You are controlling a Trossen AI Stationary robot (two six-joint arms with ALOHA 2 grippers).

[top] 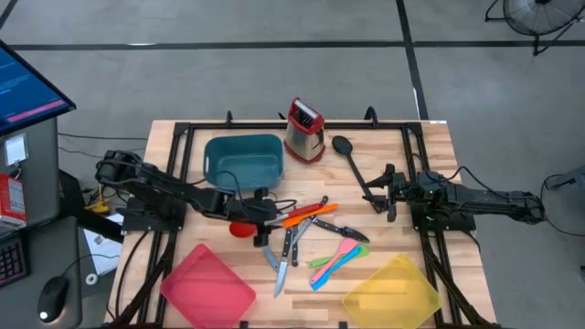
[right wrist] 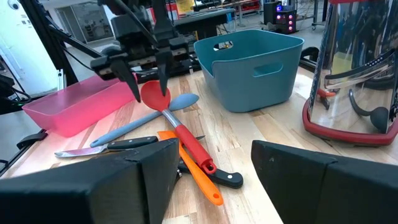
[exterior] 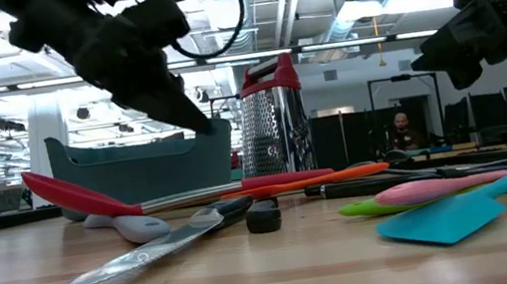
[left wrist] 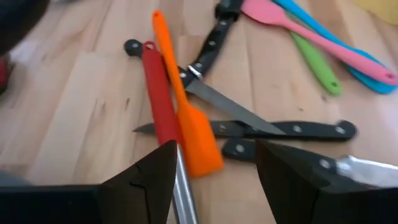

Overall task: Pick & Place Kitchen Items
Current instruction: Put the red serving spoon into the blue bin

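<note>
Red, teal and yellow trays [top: 208, 282] sit empty; our open left claw [right wrist: 148, 78] hovers above the red spoon [right wrist: 180, 135], utensils unsorted.

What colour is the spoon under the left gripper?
Red spoon, steel neck; the right wrist view shows it best, below the left gripper.

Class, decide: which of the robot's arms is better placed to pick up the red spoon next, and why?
Left. The left gripper hangs open directly over the red spoon, fingers either side of its steel neck. The right gripper waits across the table beside the black ladle, farther from it.
</note>
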